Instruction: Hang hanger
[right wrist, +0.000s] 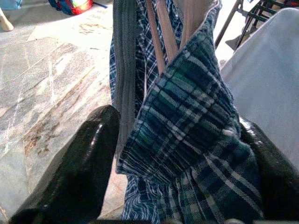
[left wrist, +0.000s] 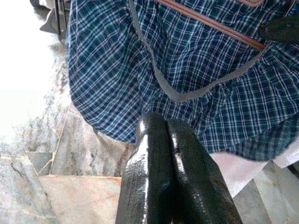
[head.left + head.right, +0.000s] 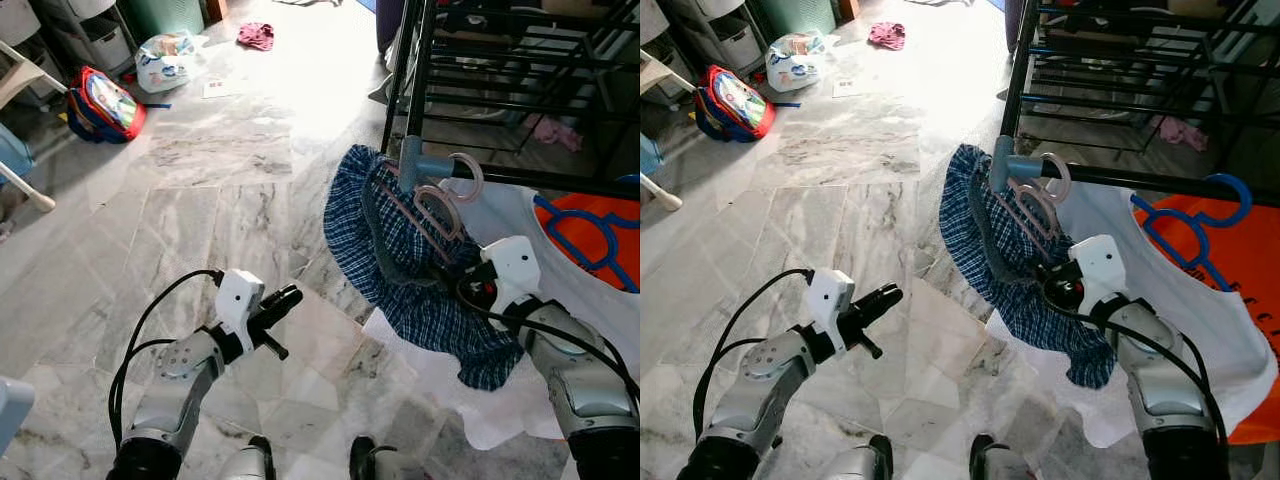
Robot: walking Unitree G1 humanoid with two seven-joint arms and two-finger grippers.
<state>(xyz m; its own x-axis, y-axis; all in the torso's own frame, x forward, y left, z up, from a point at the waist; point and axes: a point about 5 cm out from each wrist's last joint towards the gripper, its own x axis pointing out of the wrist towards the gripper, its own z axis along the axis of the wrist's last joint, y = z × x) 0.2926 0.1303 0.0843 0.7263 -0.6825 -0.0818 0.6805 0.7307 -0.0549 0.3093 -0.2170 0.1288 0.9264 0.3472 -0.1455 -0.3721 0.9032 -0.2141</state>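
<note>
black drying rack over marble floor, its front rail carrying a white shirt and an orange garment on a blue hanger. blue plaid garment draped on the pink hanger, hook right at the rail's grey end cap, looks hooked over but hard to confirm. right gripper spread wide with plaid cloth bunched between the fingers. left gripper pressed together, held low and well apart from the rack. likely trouble: hook so near the rail's end could slide off; cloth snagged on the fingers could drag the hanger down on withdrawal.
</note>
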